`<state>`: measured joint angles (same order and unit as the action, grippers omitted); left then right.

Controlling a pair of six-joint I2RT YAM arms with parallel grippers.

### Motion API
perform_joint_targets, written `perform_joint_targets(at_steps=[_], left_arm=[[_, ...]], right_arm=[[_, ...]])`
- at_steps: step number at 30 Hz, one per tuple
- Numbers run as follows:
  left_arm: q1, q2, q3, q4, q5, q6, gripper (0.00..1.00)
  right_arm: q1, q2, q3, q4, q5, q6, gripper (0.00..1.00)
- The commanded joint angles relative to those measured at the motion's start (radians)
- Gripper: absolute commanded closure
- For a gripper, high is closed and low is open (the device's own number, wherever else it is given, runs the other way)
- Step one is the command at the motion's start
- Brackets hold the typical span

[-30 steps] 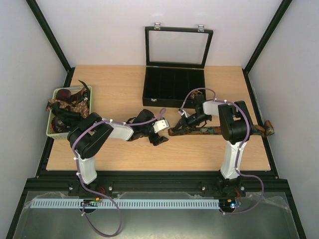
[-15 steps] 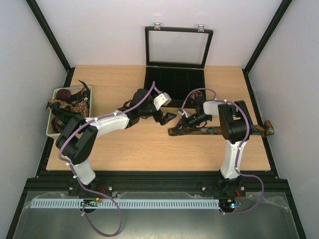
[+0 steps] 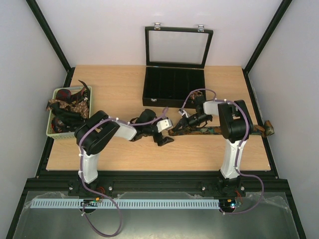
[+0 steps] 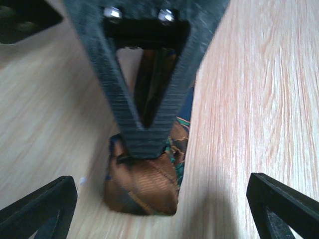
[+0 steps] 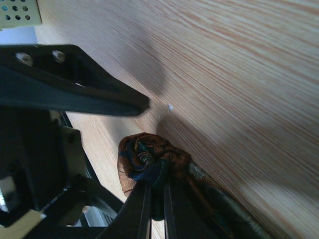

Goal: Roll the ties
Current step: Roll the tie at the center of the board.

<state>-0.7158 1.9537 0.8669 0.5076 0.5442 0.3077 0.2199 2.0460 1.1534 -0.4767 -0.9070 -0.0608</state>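
Note:
One tie (image 3: 219,130), brown with green and blue pattern, lies flat along the table from the middle to the right edge. Its left end (image 5: 149,159) is curled into a small roll. My right gripper (image 3: 178,126) is shut on that roll, its thin fingers (image 5: 144,209) pinching the fabric. My left gripper (image 3: 168,137) is open wide and straddles the same end. In the left wrist view its fingertips (image 4: 40,209) sit at either side of the tie end (image 4: 144,186). Several more ties (image 3: 67,107) are heaped in the basket.
A pale green basket (image 3: 52,132) stands at the table's left edge. A black compartmented box (image 3: 174,84) with its glass lid raised stands at the back centre. The tie's far end (image 3: 269,128) hangs at the right table edge.
My left arm swung out toward the black box, then came back down to the tie's left end. My right gripper has kept its hold on the tie end.

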Motion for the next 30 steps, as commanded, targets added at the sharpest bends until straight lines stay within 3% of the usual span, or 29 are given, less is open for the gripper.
perform_joint_targets(at_steps=[1,5,10,17,21,30], left_arm=[[-0.033,0.063,0.031,0.093,0.008,0.085,0.08],[-0.048,0.102,0.04,0.09,-0.019,0.1,0.24],[-0.049,0.13,0.039,0.052,-0.046,0.122,0.55],[-0.043,0.071,-0.017,-0.068,-0.075,0.157,0.79],[-0.048,0.047,-0.042,-0.09,-0.093,0.15,0.83],[-0.059,0.039,-0.043,-0.113,-0.109,0.137,0.83]], right_arm=[[-0.005,0.073,-0.008,-0.048,0.18,-0.006,0.99],[-0.005,0.075,-0.011,-0.054,0.174,-0.011,0.99],[-0.005,0.066,-0.021,-0.055,0.167,-0.015,0.99],[-0.005,-0.004,-0.007,-0.075,0.103,-0.014,0.86],[-0.005,-0.043,0.006,-0.095,0.053,0.005,0.72],[0.031,-0.025,0.032,-0.118,0.021,0.002,0.75]])
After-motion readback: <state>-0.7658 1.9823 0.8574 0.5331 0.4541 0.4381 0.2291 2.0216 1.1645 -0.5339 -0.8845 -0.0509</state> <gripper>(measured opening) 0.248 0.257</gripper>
